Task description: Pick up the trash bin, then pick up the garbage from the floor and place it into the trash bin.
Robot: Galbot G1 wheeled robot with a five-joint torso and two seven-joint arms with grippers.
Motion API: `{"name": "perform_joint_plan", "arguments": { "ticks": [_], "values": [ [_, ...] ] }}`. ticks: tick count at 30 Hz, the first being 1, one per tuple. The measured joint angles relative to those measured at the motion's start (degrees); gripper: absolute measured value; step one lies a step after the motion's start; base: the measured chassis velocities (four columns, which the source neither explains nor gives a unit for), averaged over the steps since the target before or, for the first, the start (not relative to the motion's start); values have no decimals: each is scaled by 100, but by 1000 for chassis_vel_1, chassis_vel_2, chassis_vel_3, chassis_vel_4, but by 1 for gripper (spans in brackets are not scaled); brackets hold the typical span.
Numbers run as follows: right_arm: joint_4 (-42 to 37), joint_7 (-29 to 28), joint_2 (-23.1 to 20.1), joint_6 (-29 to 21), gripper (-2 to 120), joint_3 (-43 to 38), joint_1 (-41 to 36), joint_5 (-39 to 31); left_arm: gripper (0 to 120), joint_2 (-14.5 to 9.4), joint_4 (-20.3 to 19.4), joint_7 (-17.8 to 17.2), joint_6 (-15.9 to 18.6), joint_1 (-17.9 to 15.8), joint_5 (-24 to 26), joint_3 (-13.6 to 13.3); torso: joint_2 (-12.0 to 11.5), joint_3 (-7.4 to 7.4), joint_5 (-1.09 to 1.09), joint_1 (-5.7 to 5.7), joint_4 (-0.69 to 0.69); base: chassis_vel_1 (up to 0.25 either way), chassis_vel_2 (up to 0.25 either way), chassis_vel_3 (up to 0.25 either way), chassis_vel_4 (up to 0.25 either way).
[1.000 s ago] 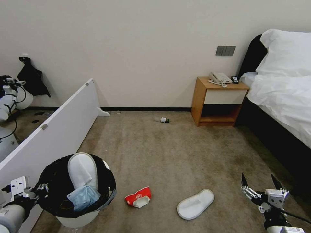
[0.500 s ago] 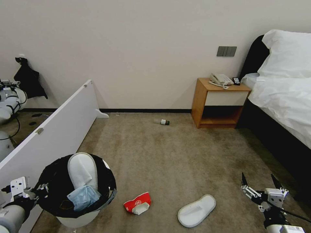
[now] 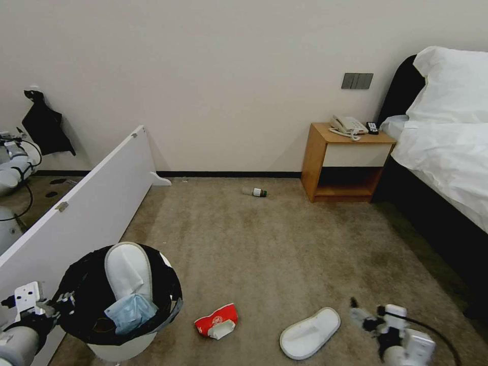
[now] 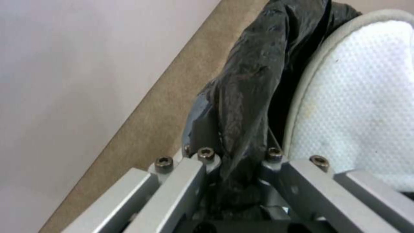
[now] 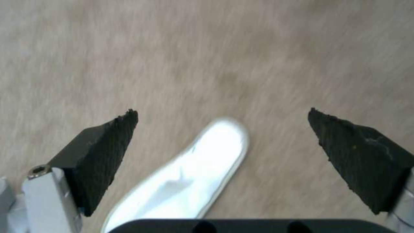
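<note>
Left gripper (image 4: 235, 181) clamped on the black liner at the rim of the trash bin (image 3: 122, 300), holding it at the robot's left, hard against the long white board (image 3: 86, 203) that walls off that side. Inside the bin, one white slipper (image 3: 127, 269) stands on end with a light-blue face mask (image 3: 129, 312) beside it. Right gripper (image 5: 222, 139) spread wide, fingers apart, above the second slipper (image 3: 310, 333) lying flat on the beige carpet floor (image 3: 284, 244). Just left of that, a red-and-white packet (image 3: 217, 321), its print too small to read. Plenty of open carpet ahead; a small green-capped bottle (image 3: 255, 191) lies far off near the wall, a wooden nightstand (image 3: 348, 162) and the bed (image 3: 447, 152) closing the right side.
</note>
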State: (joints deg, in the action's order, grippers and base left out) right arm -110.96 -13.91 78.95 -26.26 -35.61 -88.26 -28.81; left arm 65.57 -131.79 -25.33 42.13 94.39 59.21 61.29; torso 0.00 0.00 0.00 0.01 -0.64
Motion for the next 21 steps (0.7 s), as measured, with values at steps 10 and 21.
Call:
{"name": "perform_joint_plan", "arguments": {
  "ticks": [10,21],
  "values": [
    [981,-451,241,-352,100,238,708,-110,4,-58,-49,-35,0,-12,-6,17,0,0,0,0,0,0,0,0,0],
    [1845,-443,402,-405,100,448,1191,-475,4,-74,-60,-58,0,-48,-6,8,0,0,0,0,0,0,0,0,0]
  ]
}}
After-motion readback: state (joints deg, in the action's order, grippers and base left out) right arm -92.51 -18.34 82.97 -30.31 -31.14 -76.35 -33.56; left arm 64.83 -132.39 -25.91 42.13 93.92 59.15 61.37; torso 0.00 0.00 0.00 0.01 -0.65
